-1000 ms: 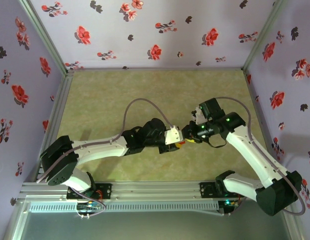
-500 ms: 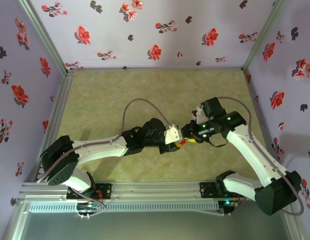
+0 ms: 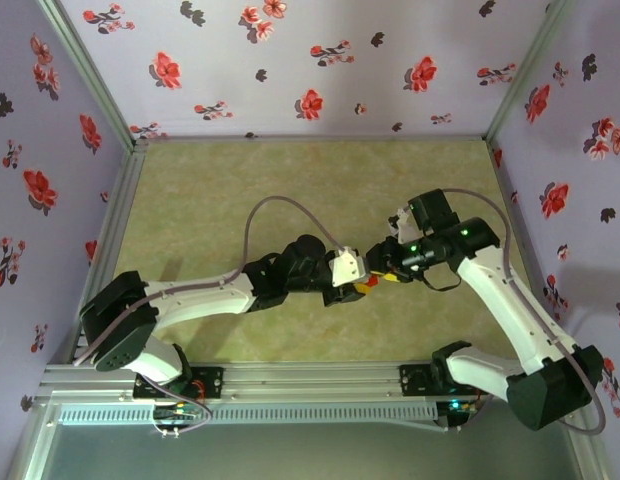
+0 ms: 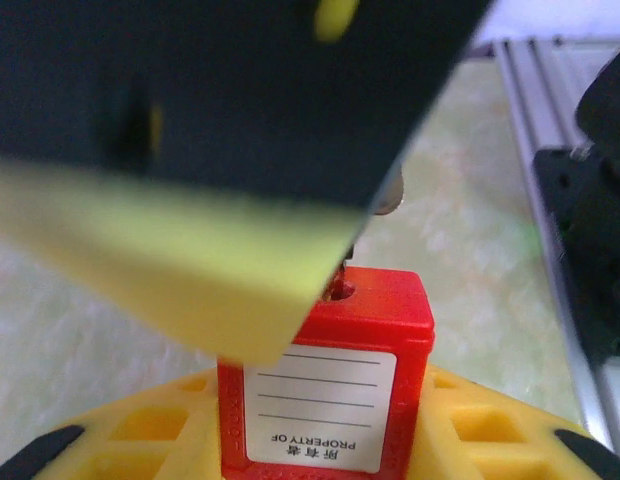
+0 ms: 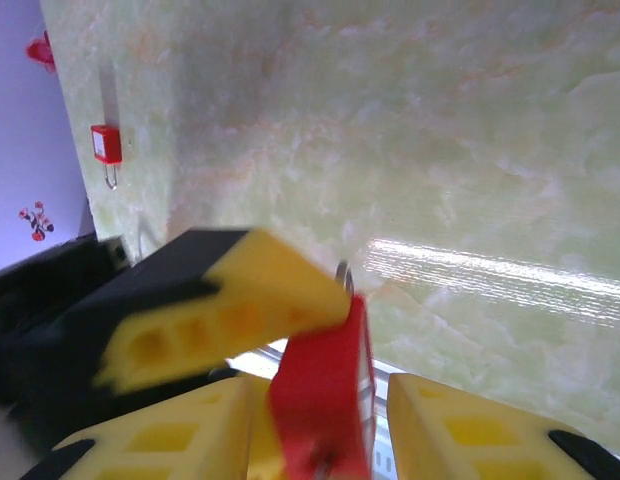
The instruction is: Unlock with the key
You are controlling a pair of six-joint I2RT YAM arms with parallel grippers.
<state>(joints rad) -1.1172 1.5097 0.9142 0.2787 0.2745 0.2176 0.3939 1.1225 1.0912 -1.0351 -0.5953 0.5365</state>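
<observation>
A small red padlock (image 4: pixel 325 400) with a white label stands between the yellow fingers of my left gripper (image 4: pixel 325 445), which is shut on its body. The keyhole end is visible to that camera. The tiny dark key (image 4: pixel 342 272) sticks into the keyhole, coming from under a blurred yellow finger (image 4: pixel 190 260) of my right gripper. In the right wrist view the padlock (image 5: pixel 325 380) rises between the fingers of my right gripper (image 5: pixel 325 455), which is opening at the key end. From above, both grippers (image 3: pixel 360 280) (image 3: pixel 378 273) meet mid-table.
A second red padlock (image 5: pixel 106 145) with a wire shackle lies on the green marbled tabletop (image 5: pixel 470 150) near the floral wall. Aluminium rails (image 4: pixel 550 150) run along the table's near edge. Floral walls (image 3: pixel 310 60) close in three sides.
The two grippers stay joined at the padlock. The right wrist and forearm have shifted slightly to the right and farther back, and the left wrist followed a little.
</observation>
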